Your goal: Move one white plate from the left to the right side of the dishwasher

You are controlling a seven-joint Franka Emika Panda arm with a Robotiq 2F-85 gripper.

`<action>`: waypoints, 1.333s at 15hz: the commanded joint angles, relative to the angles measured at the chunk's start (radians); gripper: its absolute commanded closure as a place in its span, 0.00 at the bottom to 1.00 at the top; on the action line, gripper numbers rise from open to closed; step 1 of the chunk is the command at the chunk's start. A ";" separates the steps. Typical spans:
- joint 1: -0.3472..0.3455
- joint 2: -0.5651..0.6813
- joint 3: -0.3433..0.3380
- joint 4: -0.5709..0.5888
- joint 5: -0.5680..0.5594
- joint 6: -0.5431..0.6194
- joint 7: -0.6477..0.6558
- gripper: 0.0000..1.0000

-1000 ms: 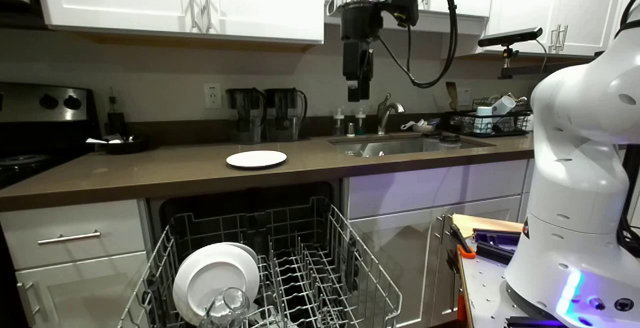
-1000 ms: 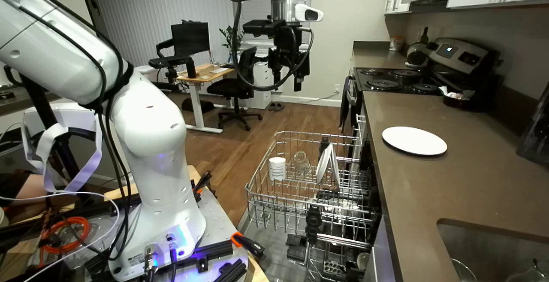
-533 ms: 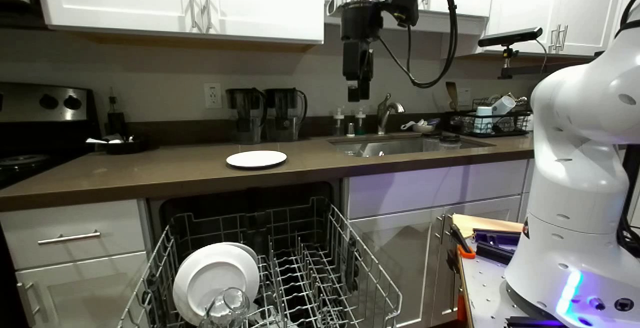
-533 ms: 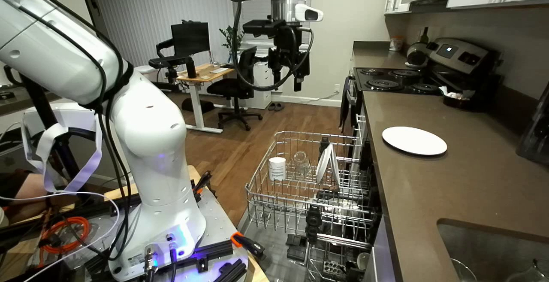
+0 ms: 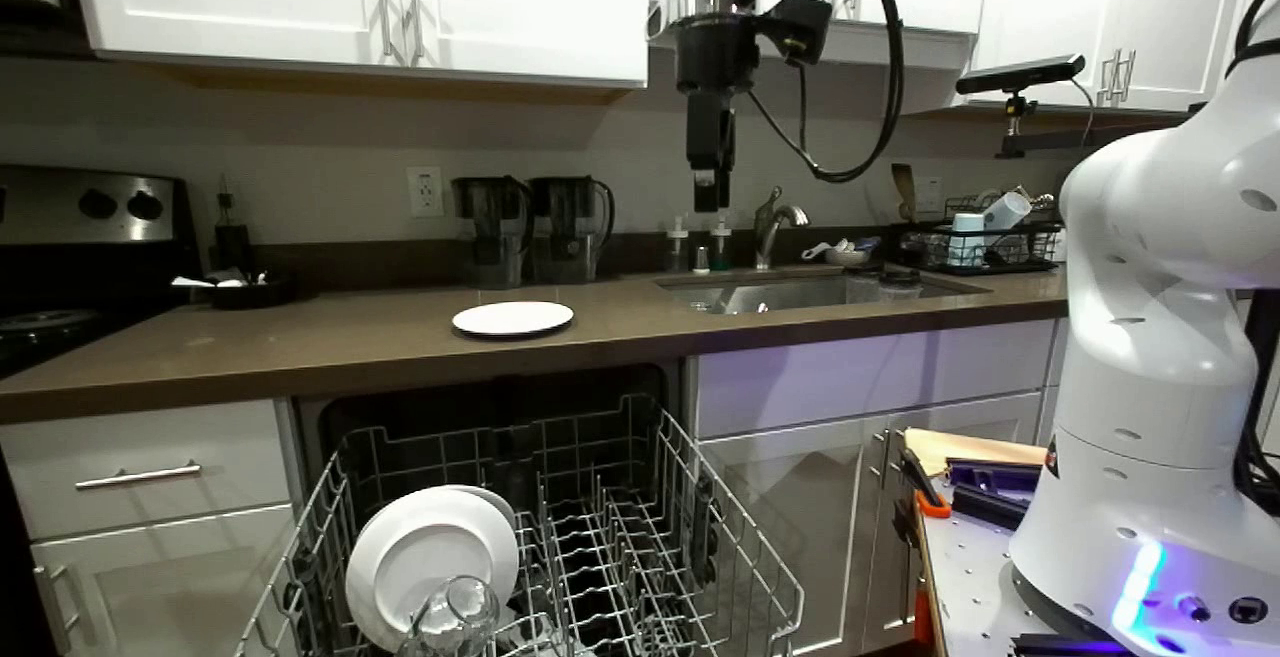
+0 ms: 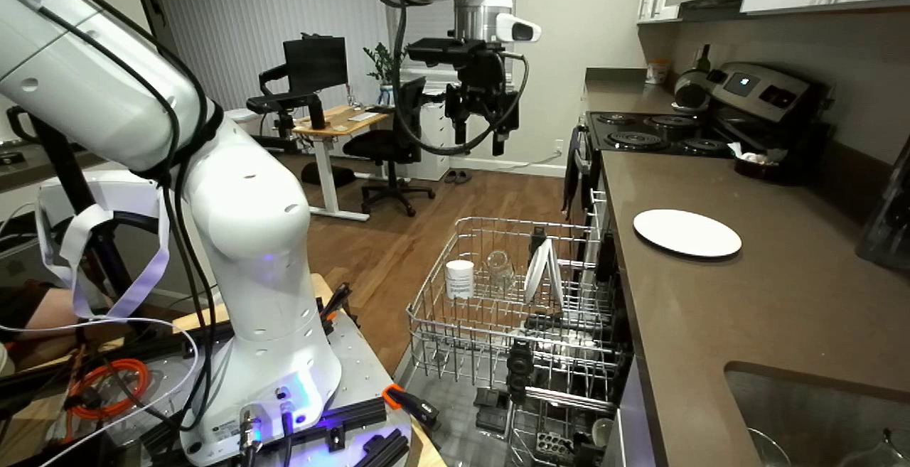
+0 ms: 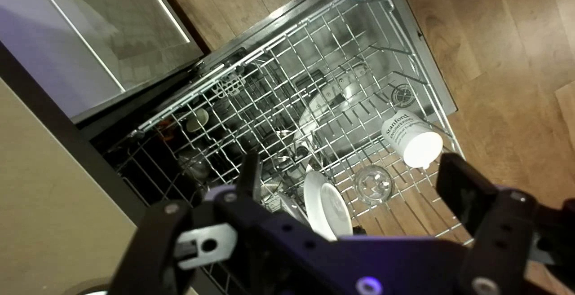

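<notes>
"Brown counter (image 5: pixel 330 337) runs above and behind the wire rack (image 5: pixel 730 499), correct?"

"Correct. White wall cabinets (image 5: pixel 540 2) hang over that counter, higher than the rack. The dishwasher (image 5: pixel 430 405), dark inside, sits behind the rack, which stands out from it."

"Fixtures either side?"

"In an exterior view I note a sink (image 5: pixel 790 294) to the right of the rack and a stove (image 5: pixel 95 227) to its left."

"State where the plates are."

"One white plate (image 5: pixel 425 542) stands tilted in the rack, on its left side in that same view. Behind it a second plate (image 6: pixel 555 278) leans the opposite way, the pair making an upturned V in an exterior view; whether their top edges touch, I cannot say. A third plate (image 5: pixel 513 318) lies flat on the counter, above the rack."

"Other contents of the rack?"

"I record a clear glass (image 7: pixel 373 185) just beside the leaning plates, and a white cup (image 7: pixel 409 138) with dark lettering near the rack edge farthest from the counter."

"Condition of the gripper (image 6: pixel 480 138)?"

"It hangs above the rack, well apart from it. The jaws are spread wide, with fingers (image 7: pixel 462 191) far from each other; through that gap, in the wrist view, I look down on rack wire, the glass and part of a white plate."

"And the arm (image 5: pixel 1165 197)?"

"Its base (image 5: pixel 1090 507) stands to the right of the rack in an exterior view, on a perforated bench top (image 5: pixel 970 577)."
</notes>
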State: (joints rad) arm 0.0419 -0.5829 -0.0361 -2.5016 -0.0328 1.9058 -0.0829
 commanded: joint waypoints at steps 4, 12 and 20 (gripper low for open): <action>0.090 0.245 -0.064 0.058 0.092 0.156 -0.329 0.00; 0.069 0.676 -0.013 0.330 0.195 0.296 -0.475 0.00; -0.043 0.952 0.103 0.608 0.233 0.239 -0.552 0.00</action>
State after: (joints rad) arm 0.0525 0.3068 0.0143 -1.9875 0.1866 2.2132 -0.5585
